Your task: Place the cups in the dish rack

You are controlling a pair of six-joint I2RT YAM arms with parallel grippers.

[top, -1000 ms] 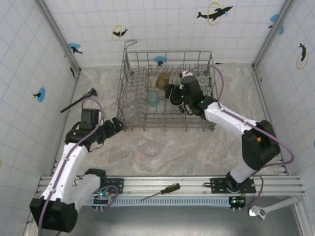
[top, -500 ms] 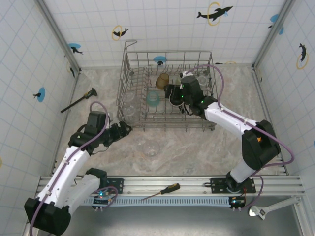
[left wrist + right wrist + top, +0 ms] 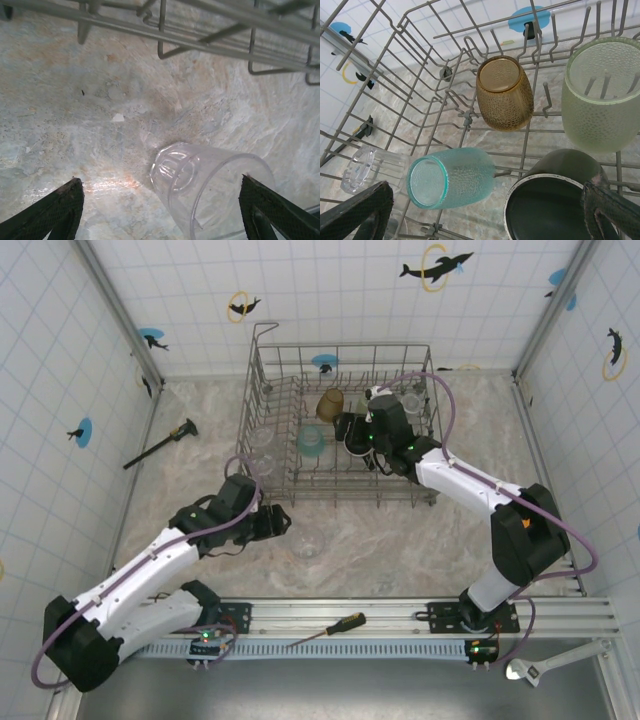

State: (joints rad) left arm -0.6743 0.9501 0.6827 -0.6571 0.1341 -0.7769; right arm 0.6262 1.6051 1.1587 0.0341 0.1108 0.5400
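Toward clear cup [image 3: 212,192], perhaps, left jaws moving

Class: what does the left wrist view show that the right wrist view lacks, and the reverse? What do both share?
Left wrist: a loose clear cup resting on the table, outside the dish rack.
Right wrist: the amber cup, light blue cup, pale green cup and dark mug, all inside the rack.
Both: the rack's grey wires and the marbled table surface.

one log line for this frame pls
left gripper: fingers open, nearing upright clear cup | right gripper: fingers open at dark mug in dish rack
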